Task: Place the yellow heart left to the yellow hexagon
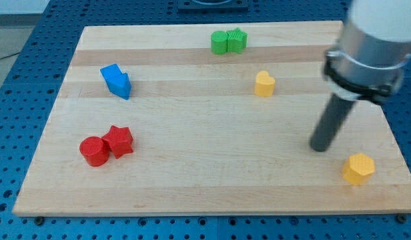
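Note:
The yellow heart [264, 84] lies on the wooden board [212, 180] right of the middle, towards the view's top. The yellow hexagon [359, 168] lies near the board's bottom right corner. My tip [319, 148] rests on the board between them, closer to the hexagon: it is up and to the left of the hexagon and down and to the right of the heart. It touches neither block.
Two green blocks [228, 41] sit together at the top middle. Two blue blocks [117, 81] sit together at the upper left. A red cylinder [94, 151] and a red star [119, 141] touch at the lower left. The board's right edge is near the hexagon.

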Robot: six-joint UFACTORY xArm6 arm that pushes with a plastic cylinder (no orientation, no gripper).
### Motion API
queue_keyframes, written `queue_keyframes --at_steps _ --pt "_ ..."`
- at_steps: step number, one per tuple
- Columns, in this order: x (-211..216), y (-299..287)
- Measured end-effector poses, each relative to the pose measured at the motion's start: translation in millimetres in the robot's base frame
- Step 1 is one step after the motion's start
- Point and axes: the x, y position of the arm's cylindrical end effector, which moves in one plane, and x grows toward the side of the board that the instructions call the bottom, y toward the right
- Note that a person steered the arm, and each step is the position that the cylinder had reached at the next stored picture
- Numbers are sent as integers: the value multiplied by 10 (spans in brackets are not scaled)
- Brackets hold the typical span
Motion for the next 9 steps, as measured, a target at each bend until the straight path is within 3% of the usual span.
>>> queue_keyframes --at_steps 1,2,4,6,8,9 --pt "-210 -739" --pt "-750 -1302" --pt "-1526 -1315" --pt "-1542 -603" --pt "-977 -541" --pt "-1044 -432"
